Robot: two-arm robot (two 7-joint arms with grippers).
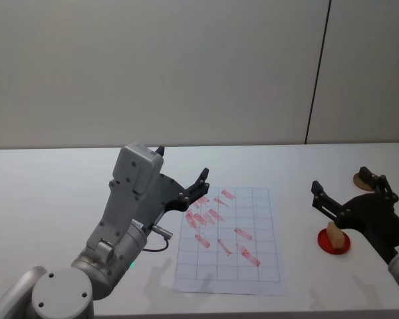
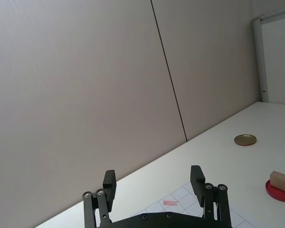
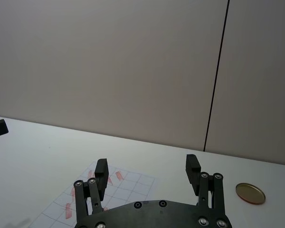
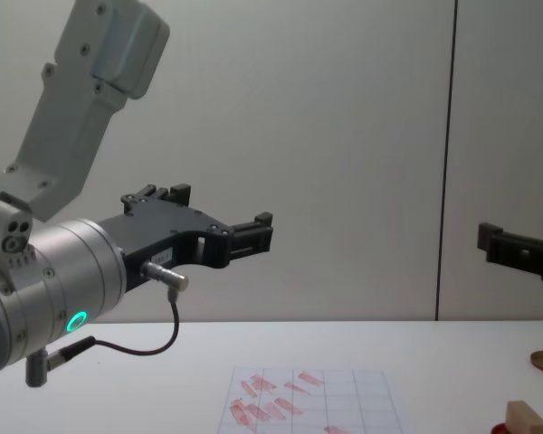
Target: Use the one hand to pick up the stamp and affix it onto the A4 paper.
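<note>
Black right gripper [image 1: 339, 179] raised, spread open, near tan wooden stamp block [image 1: 334, 233].
Stamp on round red pad [image 1: 333, 246], beside gridded white paper [image 1: 229, 262]; left gripper [image 1: 182, 163] open too.

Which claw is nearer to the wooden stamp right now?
Right. The right claw hangs open, raised close by the stamp, which sits on the red ink pad. The left claw, also open, hovers over the far left corner of the A4 paper, farther away.
</note>
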